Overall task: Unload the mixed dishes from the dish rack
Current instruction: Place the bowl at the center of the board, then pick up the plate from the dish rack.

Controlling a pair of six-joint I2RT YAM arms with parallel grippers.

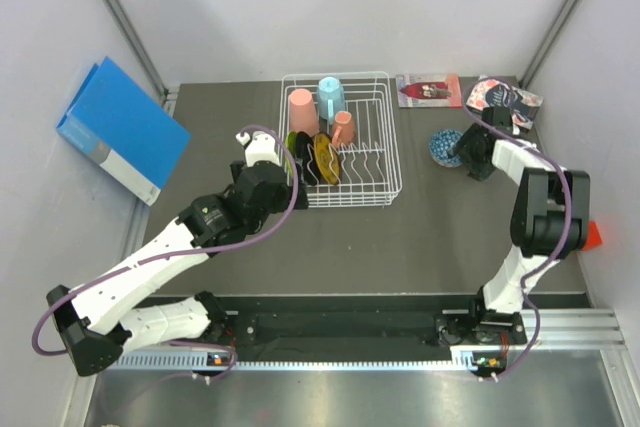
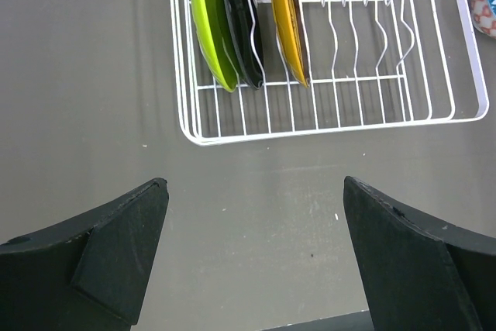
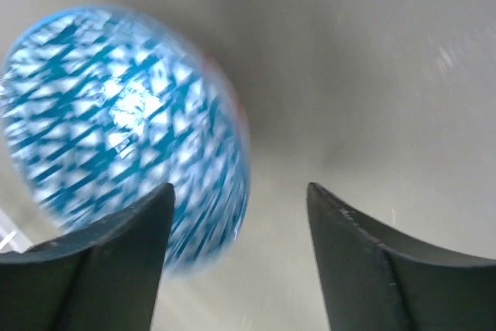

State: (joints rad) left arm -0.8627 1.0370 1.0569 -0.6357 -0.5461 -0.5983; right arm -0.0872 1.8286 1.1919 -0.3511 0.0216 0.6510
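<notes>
3 plates (image 1: 312,155) upright in dish rack (image 1: 376,163) at left, cups (image 1: 302,110) behind them, bowl (image 1: 445,146) right of rack

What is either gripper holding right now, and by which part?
Nothing. The left gripper is open over the table; the right gripper is open beside the bowl.

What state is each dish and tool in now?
lime-green plate: on edge in dish rack
black plate: on edge in rack
yellow plate: on edge in rack
pink cup: in rack
light blue mug: in rack
salmon cup: in rack
blue patterned bowl: on table, outside rack
left tool: open, empty
right tool: open, empty
</notes>
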